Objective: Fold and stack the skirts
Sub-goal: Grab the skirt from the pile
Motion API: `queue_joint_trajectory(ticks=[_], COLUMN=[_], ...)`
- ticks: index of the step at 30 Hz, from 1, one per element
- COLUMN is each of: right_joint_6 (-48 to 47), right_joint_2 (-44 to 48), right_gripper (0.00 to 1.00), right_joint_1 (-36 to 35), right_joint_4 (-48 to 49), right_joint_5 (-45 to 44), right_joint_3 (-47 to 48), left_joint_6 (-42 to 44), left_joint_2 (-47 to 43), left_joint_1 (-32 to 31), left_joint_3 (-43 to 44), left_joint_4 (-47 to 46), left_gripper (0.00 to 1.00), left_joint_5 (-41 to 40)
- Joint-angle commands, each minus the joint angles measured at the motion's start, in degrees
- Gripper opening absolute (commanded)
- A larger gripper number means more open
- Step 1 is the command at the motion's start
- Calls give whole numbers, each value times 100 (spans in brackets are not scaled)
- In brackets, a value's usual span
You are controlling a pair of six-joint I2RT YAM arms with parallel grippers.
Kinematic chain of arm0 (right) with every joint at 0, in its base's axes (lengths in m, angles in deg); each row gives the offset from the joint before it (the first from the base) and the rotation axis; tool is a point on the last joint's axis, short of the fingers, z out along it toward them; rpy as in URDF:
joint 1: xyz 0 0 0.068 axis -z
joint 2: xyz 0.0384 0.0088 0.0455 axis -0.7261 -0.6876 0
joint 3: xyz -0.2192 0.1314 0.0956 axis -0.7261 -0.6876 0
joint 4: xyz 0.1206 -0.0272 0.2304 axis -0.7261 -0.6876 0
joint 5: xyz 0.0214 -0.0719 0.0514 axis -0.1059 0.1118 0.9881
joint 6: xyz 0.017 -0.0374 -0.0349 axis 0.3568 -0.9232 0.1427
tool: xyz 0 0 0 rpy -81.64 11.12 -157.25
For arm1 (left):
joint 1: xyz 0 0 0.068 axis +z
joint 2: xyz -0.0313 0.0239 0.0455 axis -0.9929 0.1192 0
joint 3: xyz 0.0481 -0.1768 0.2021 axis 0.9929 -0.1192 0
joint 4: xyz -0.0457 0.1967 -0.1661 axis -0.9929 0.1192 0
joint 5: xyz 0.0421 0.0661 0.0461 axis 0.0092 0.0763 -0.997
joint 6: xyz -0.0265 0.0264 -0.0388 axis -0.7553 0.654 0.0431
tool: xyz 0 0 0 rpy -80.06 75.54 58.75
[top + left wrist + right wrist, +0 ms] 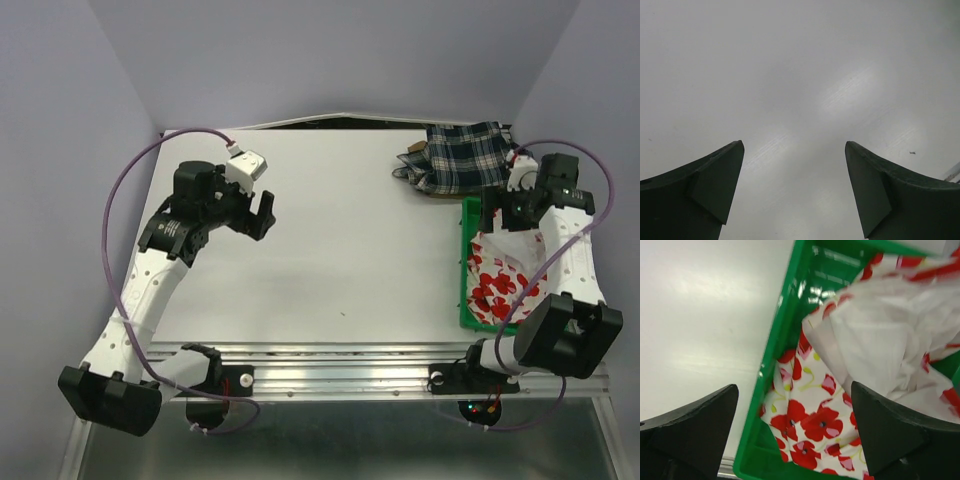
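Only the plaid skirt looks folded yet: it lies flat at the desk's (330, 250) far right, the floral skirt (500, 280) is heaped in the tray (464, 262), and the left pincer (795, 145) and right pincer (794, 386) both gape wide, empty.

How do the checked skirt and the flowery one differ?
The plaid skirt is dark navy and white; the flowered skirt is white with red blooms. The plaid skirt lies on the table; the flowered skirt sits bunched in the green tray. Only the flowered one is unfolded cloth.

Floral skirt (497, 282) partly behind right arm (570, 262)
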Motion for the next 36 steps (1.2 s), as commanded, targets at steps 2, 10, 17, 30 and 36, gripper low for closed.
queue_joint_trajectory(ticks=[2,10,17,30,36], right_joint_6=[-688,-1391,-1304,-680,-161], right_joint_2=[821,1113,191,320,296], right_gripper=[97,94,71,1,1], right_joint_1=[0,0,105,105,105], right_joint_4=[-552,413,969,400,-198], right_joint_5=[-1170,-2128,-1989,-918,522], right_joint_3=[-1055,-2610,-2701,-892,1734], left_joint_6=[128,347,592,866,629], left_joint_2=[-683,-315,-104,-24,204], left_joint_1=[-14,-14,-14,-5,4], left_joint_3=[-474,-255,-17,281,1062], left_joint_4=[442,1031,1286,1357,1173], left_gripper=[94,93,92,92,92], left_joint_5=[328,109,-269,-481,-182])
